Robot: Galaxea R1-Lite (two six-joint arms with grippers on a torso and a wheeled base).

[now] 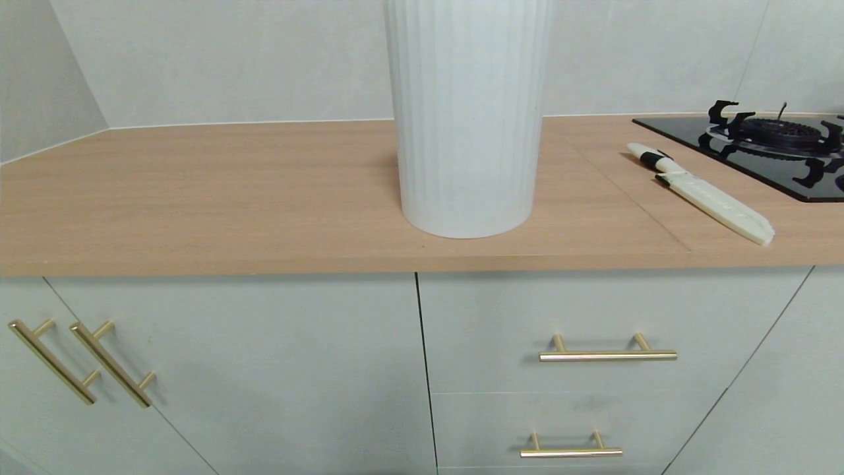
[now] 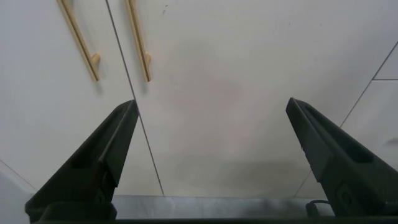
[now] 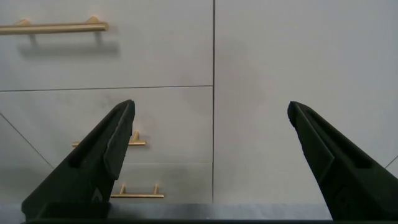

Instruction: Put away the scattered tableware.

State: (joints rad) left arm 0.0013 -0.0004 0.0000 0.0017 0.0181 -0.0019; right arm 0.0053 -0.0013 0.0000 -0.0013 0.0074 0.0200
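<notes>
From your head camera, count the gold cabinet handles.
4. Left door handle, second door handle beside it, upper drawer handle, lower drawer handle. More may sit below.

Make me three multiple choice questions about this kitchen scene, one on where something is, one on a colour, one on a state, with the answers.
1. Where does the knife lie? A on the floor; B on the counter beside the hob; C in a sink.
2. What colour is the ribbed container? A white; B black; C green.
3. How are the left gripper and right gripper? A both shut on the knife; B one open, one shut; C both open, empty.
Answers: B, it rests on the wood by the hob; A, its wall is white; C, each wrist view shows jaws spread around nothing.
</notes>
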